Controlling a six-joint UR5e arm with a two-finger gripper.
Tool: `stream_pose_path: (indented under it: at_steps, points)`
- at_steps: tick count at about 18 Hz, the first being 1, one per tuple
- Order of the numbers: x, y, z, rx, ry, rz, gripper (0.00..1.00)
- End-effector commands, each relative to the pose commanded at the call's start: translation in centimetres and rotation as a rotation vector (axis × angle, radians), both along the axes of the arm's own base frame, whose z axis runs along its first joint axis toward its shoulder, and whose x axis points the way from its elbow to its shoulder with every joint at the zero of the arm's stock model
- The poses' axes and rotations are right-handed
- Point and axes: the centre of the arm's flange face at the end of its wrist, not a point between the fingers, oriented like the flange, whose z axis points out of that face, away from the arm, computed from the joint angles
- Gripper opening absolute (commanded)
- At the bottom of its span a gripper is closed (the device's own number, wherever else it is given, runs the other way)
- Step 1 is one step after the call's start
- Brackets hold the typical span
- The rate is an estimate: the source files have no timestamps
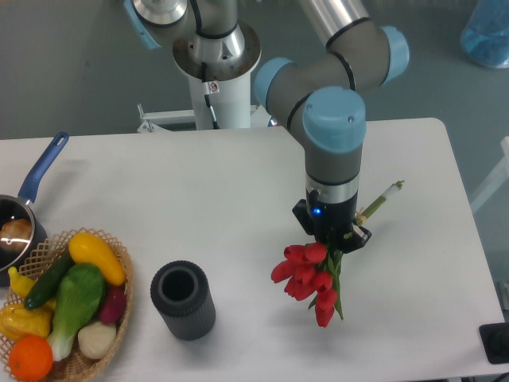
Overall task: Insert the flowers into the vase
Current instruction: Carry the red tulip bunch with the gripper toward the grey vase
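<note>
The red tulip bunch (310, 278) is held in the pincer (331, 235), clenched on the stems just behind the blooms; the fingertips are mostly hidden by the wrist housing, so the exact contact cannot be seen. The bunch lies roughly horizontal, blooms pointed toward the camera, pale stem ends (382, 199) sticking out behind the wrist to the right. A mid-stem grip is judged to keep the stem ends free for entry. The ribbed dark grey vase (183, 300) stands upright on the table (199, 191), mouth up, well apart to the left, beside the wicker basket (119, 294) of toy vegetables. Reorientation to stems-down is judged necessary before insertion.
</note>
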Motion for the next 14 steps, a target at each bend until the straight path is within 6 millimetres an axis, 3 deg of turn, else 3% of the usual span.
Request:
stream_pose_path:
  at_steps: [2,8,14]
  points:
    - [0.0,0.0,0.4,0.008,0.002,-0.002,0.03]
    - [1.1,0.0,3.9,0.152,-0.023,-0.015,0.02]
    - [3.7,1.7,8.2,0.45,-0.132,0.056,0.01]
